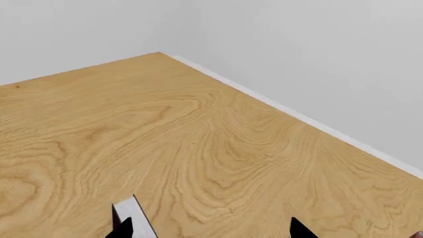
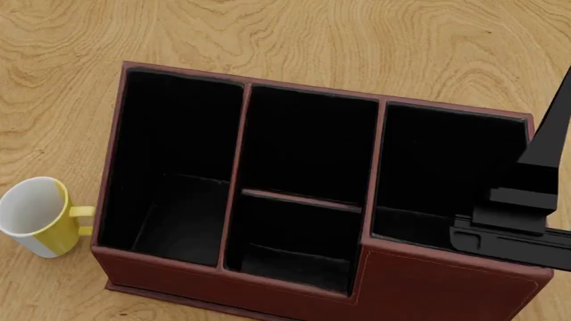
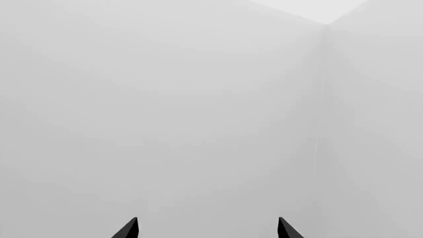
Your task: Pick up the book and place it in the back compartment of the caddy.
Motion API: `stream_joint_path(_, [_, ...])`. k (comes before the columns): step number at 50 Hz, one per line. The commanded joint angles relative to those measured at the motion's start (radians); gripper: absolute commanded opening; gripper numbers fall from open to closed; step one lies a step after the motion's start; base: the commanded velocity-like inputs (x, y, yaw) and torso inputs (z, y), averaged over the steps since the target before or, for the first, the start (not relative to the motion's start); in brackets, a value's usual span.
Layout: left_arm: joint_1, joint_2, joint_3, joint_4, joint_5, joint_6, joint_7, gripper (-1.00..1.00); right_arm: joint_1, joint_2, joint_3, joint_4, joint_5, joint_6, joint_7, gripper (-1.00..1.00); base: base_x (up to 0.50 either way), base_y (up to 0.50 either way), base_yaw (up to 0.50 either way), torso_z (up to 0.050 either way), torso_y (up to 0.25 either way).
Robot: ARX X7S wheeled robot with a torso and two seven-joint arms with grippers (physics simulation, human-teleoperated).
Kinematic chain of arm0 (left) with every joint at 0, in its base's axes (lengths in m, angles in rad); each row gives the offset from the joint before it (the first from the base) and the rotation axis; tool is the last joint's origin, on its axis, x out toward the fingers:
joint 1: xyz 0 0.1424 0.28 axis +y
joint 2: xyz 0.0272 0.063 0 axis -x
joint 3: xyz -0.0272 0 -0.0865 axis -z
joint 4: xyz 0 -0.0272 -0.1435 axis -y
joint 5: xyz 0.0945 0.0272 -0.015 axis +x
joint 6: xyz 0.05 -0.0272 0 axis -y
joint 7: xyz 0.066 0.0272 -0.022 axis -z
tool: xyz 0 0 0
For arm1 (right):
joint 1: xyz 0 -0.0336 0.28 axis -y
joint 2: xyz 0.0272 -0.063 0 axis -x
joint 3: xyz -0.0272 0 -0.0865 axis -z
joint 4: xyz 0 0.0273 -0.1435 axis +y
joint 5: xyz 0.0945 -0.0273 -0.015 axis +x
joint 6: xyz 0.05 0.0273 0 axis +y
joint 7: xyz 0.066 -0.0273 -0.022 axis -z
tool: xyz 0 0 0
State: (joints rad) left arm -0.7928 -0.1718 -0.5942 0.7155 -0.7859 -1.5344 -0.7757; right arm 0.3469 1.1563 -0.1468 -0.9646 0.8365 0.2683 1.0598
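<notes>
The reddish-brown caddy (image 2: 446, 287) fills the head view, black-lined, with its middle column split by a low divider. The nearer middle cell looks the shorter one, so I take it as the front compartment (image 2: 295, 257). The book does not show in the head view. In the left wrist view a thin white slab with a dark edge, seemingly the book (image 1: 135, 215), juts in beside one fingertip. My left gripper (image 1: 211, 230) is open over the wood surface. My right gripper (image 3: 206, 230) is open too, facing a bare white wall. The right arm (image 2: 526, 200) hangs over the caddy's right cell.
A white and yellow mug (image 2: 36, 215) stands just left of the caddy, handle toward it. The wooden surface (image 1: 198, 139) runs to white walls that meet in a corner.
</notes>
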Motion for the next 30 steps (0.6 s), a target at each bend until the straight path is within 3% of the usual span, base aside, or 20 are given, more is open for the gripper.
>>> stream_joint_path(1, [-0.054, 0.007, -0.098, -0.064, -0.195, -0.033, -0.174, 1.00, -0.016, 0.011, 0.013, -0.005, 0.004, -0.013, 0.007, 1.00, 0.00, 0.00, 0.00, 0.000, 0.000])
stream_joint_path(16, [-0.110, -0.011, -0.160, -0.143, -0.546, -0.019, -0.548, 1.00, -0.033, 0.014, 0.017, -0.004, -0.004, -0.029, 0.005, 1.00, 0.00, 0.00, 0.00, 0.000, 0.000])
stream_joint_path(30, [-0.093, -0.031, -0.151, -0.232, -0.540, 0.070, -0.537, 1.00, -0.019, 0.003, -0.001, 0.000, -0.011, -0.022, -0.001, 1.00, 0.00, 0.00, 0.00, 0.000, 0.000])
